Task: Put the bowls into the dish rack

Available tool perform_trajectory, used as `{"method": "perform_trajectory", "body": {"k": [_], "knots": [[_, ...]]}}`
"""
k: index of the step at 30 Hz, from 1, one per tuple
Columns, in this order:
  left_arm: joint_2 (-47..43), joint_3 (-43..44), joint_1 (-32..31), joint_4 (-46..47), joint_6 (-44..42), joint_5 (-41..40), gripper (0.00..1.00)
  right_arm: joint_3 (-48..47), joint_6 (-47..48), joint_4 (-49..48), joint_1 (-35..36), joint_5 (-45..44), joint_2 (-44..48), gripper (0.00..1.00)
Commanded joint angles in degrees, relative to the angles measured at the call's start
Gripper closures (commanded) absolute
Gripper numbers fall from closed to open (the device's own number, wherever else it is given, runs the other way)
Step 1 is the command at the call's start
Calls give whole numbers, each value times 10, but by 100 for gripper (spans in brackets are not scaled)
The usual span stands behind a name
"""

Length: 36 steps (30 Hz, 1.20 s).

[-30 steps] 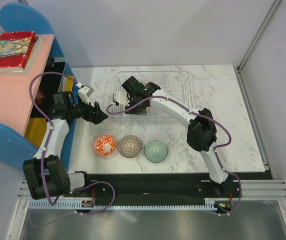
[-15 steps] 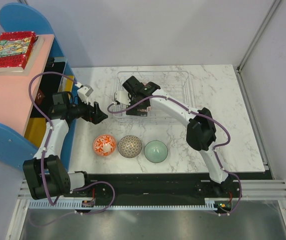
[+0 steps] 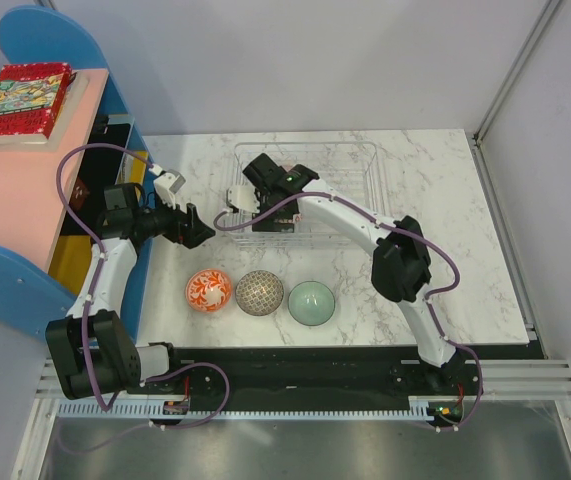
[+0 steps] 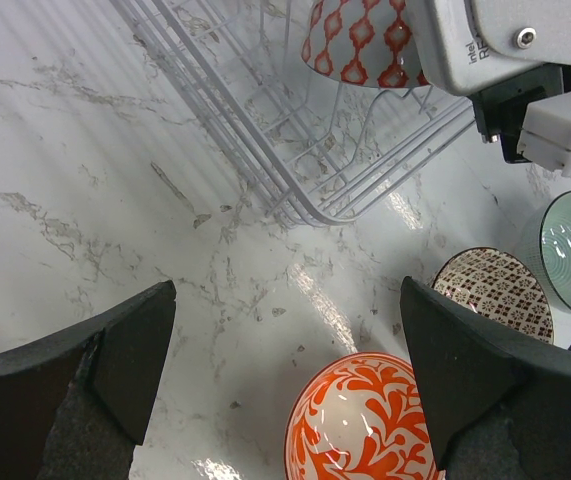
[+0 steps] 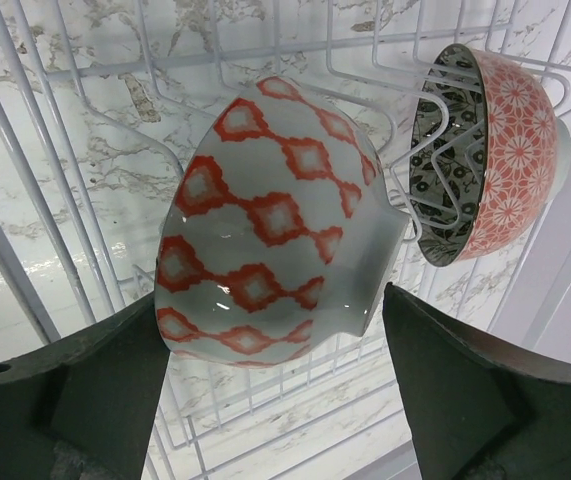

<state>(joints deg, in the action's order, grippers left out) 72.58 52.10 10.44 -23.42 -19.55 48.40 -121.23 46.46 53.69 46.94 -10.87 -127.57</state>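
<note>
Three bowls sit in a row on the marble table: orange-red floral [image 3: 209,290], beige lattice [image 3: 260,293], pale mint-green [image 3: 311,302]. My left gripper [image 3: 197,232] is open and empty, above and behind the floral bowl [image 4: 365,425]. The clear dish rack [image 3: 350,165] holds two bowls on their sides: a white one with red diamonds [image 5: 270,225] and a pink-red one with a dark patterned inside [image 5: 485,150]. My right gripper [image 3: 265,210] is inside the rack, its open jaws either side of the diamond bowl, the right finger [image 5: 465,400] apart from it.
A blue-and-pink shelf [image 3: 25,180] with a red book [image 3: 20,100] stands at the left, close to my left arm. The rack's wire wall [image 4: 265,150] lies just beyond my left gripper. The right arm's camera housing [image 4: 505,50] hangs over the rack's near left corner.
The right wrist has shifted only slightly over the rack. The left arm and the three table bowls have not moved.
</note>
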Motion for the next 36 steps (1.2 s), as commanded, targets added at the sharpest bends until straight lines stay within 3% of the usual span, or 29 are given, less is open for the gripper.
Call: {"method": "perform_trajectory", "body": {"k": [1, 12, 22, 29, 36], "knots": [[-13, -2, 6, 18, -1, 17, 0, -43, 28, 11, 9, 5, 14, 10], [-12, -3, 8, 18, -2, 20, 0, -81, 79, 78, 10, 18, -18, 10], [-14, -5, 10, 18, -2, 22, 0, -93, 79, 30, 10, -33, -24, 11], [-15, -4, 11, 18, -3, 25, 0, -79, 72, 67, 11, 36, -23, 27], [-17, -5, 13, 18, -2, 26, 0, -83, 62, 73, 10, 60, -37, 29]]}}
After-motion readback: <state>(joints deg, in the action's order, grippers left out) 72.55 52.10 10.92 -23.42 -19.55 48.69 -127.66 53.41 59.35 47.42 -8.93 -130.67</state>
